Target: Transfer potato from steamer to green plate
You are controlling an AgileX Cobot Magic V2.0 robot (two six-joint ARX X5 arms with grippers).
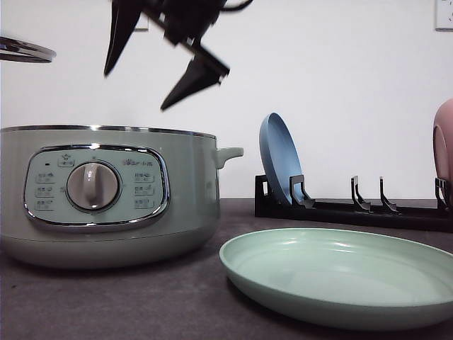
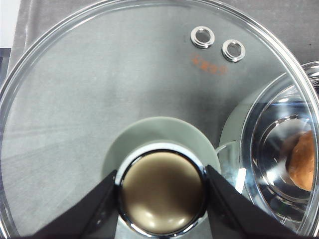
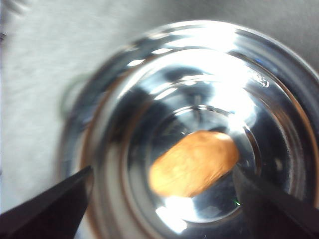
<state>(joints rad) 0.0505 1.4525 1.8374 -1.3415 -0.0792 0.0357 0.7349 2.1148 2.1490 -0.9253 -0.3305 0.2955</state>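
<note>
The pale sage-green steamer [image 1: 106,198] stands at the left with its lid off. In its shiny inner bowl [image 3: 164,89] lies the orange-brown potato [image 3: 194,162], also glimpsed through the glass in the left wrist view [image 2: 303,159]. My right gripper [image 1: 134,91] hangs open above the steamer, its fingers spread either side of the potato [image 3: 162,172] and well above it. My left gripper [image 2: 163,199] is shut on the knob [image 2: 162,179] of the glass lid [image 2: 99,89], held up at the far left [image 1: 25,51]. The mint-green plate [image 1: 340,312] sits bare at the front right.
A black dish rack [image 1: 354,211] runs along the back right. It holds an upright blue plate [image 1: 277,157], and a pink plate [image 1: 444,142] stands at the right edge. The steamer's side handle [image 1: 228,153] points toward the rack.
</note>
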